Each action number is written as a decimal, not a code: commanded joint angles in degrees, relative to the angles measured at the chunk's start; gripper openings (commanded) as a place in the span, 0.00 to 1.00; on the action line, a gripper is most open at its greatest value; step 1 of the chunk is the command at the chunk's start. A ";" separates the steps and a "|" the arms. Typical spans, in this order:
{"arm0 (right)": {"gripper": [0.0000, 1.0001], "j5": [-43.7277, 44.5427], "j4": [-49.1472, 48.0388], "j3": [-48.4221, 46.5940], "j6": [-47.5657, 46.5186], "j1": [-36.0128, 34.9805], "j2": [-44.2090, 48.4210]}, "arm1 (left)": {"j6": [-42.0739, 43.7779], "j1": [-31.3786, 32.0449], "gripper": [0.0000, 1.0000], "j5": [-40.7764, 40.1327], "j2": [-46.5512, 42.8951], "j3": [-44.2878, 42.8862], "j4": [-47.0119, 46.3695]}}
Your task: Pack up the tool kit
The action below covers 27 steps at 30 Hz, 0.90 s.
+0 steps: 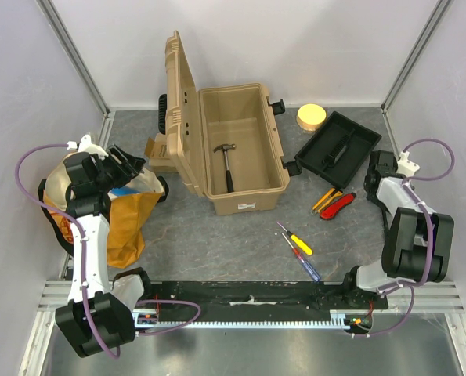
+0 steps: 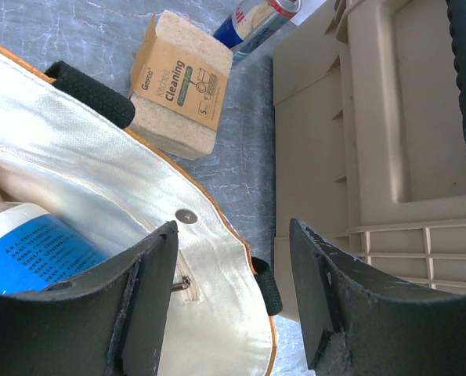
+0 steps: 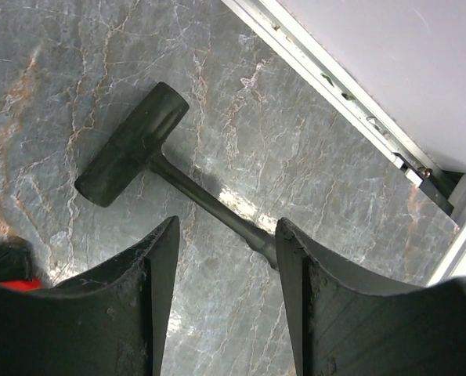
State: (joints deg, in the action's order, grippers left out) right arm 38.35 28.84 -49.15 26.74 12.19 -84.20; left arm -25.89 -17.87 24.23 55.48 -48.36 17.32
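The right jaws stand apart above the grey marbled desk [image 3: 76, 63], and nothing is clamped between them. A black mallet [image 3: 131, 145] lies flat just ahead of them. Its thin shaft runs back into the gap and passes out of sight under one finger [image 3: 303, 298]; whether that finger touches it cannot be told. A red-handled tool [image 3: 9, 266] shows at the edge of the right wrist view, beside the other finger. The left jaws are also apart and empty. They hang over the open mouth of the cloth bag [image 2: 99, 172], with one finger [image 2: 150, 298] above its cream lining, where a blue-labelled container [image 2: 37, 251] sits inside. Beyond the bag lie a small cardboard box [image 2: 178, 82] printed "Kitchen Cleaning" and a drink can [image 2: 256, 19], both close against the outside of the toolbox lid [image 2: 373, 117]. From above, the tan toolbox [image 1: 240, 196] stands open in the middle of the desk, its lid upright on the left arm's side. A hammer [image 1: 228, 164] lies on its floor. The black tray [image 1: 358, 149] sits outside the box, toward the right arm, with a round yellow roll [image 1: 312, 117] just behind it. Near the tray lie an orange-handled tool and a red-handled one. A yellow-handled screwdriver [image 1: 299, 244] and a blue-handled screwdriver [image 1: 309, 269] lie in front of the toolbox, apart from it.
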 commanded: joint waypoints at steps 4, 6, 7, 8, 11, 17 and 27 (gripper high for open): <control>0.61 -3.80 -4.23 0.37 -1.78 2.75 -1.93 | 0.14 0.11 0.64 0.12 -0.46 -1.12 -0.89; 0.64 -5.12 -4.58 0.54 -2.22 3.54 -2.45 | 0.05 0.11 0.64 0.12 -0.46 -1.12 -0.89; 0.64 -6.17 -4.67 0.63 -2.22 3.98 -3.33 | 0.14 0.11 0.64 0.12 -0.38 -1.12 -0.89; 0.65 -7.14 -4.58 0.72 -2.48 4.25 -3.86 | 0.05 0.11 0.64 0.20 -0.38 -1.12 -0.80; 0.65 -9.25 -4.58 0.89 -2.05 4.78 -5.53 | 0.14 0.20 0.64 0.12 -0.38 -1.12 -0.89; 0.65 -12.94 -4.93 1.51 -1.25 6.71 -7.64 | 0.14 0.20 0.64 -0.06 -0.82 -1.12 -0.71; 0.66 -24.28 -5.64 1.68 -2.04 8.82 -9.31 | 0.31 0.11 0.64 -0.41 -0.55 -1.39 -0.45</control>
State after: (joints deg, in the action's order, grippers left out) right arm 21.45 22.41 -48.47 24.95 20.95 -91.09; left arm -25.89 -17.87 24.08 55.48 -48.36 17.52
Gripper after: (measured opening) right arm 0.677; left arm 0.648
